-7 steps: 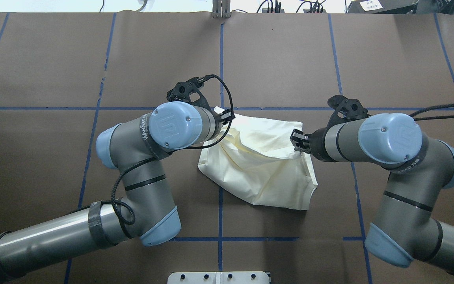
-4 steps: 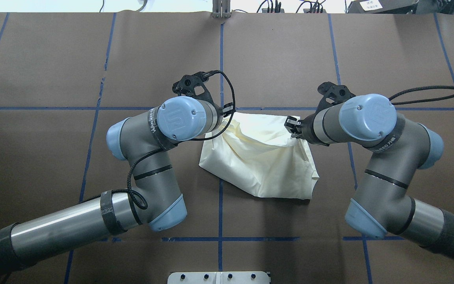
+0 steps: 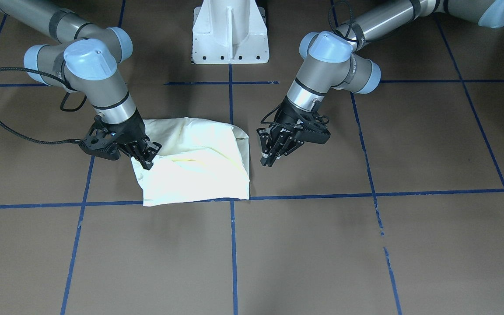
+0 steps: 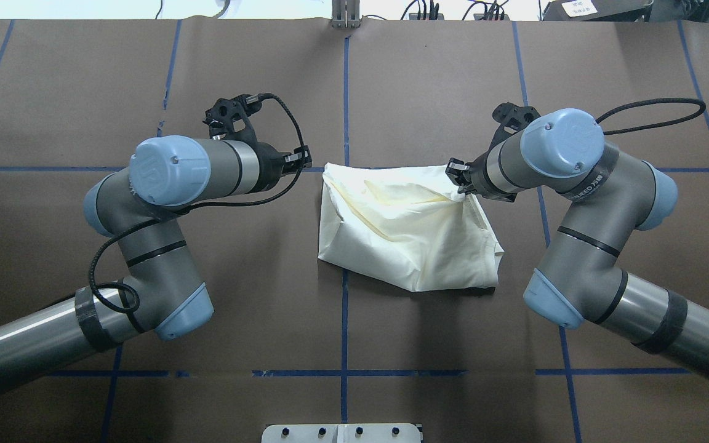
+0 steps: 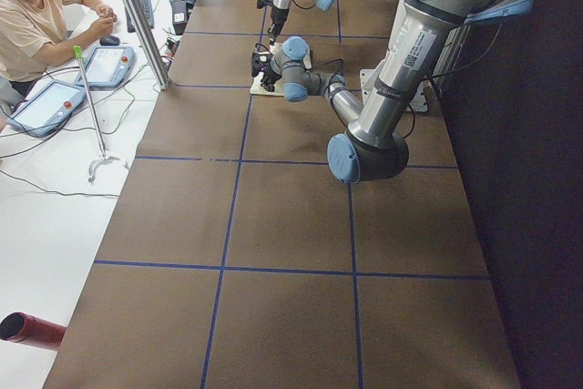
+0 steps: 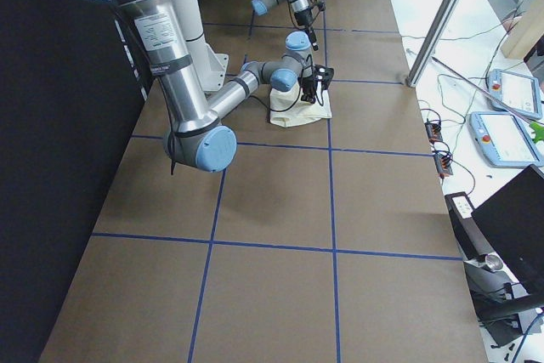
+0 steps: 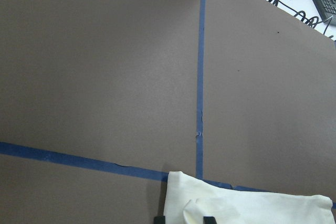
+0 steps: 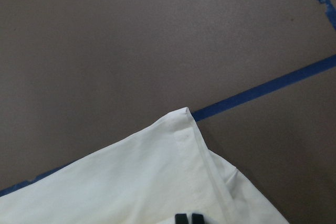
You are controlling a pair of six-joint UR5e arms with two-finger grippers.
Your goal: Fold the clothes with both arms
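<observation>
The clothes are one cream shirt (image 4: 410,234), folded into a rumpled packet at mid-table with only plain cream fabric showing. My right gripper (image 4: 456,178) is shut on its far right corner; in the right wrist view the fingertips (image 8: 189,219) sit close together over the cloth (image 8: 131,182). In the front view that right gripper (image 3: 147,159) rests on the shirt's (image 3: 199,175) edge. My left gripper (image 4: 303,161) stands open just left of the far left corner, clear of the fabric. The front view shows the left gripper (image 3: 268,156) beside the cloth, not touching.
Brown paper with blue tape lines (image 4: 344,92) covers the table. The white pedestal base (image 3: 230,35) stands at the near edge. A person (image 5: 36,25) sits past the table's left end with tablets; a metal post (image 5: 137,15) stands there. Pendants (image 6: 510,138) lie off the right end.
Both grippers carried the shirt's upper edge away from the robot and laid it flatter. The left gripper then let go and drew back to the left; the right one stays on its corner.
</observation>
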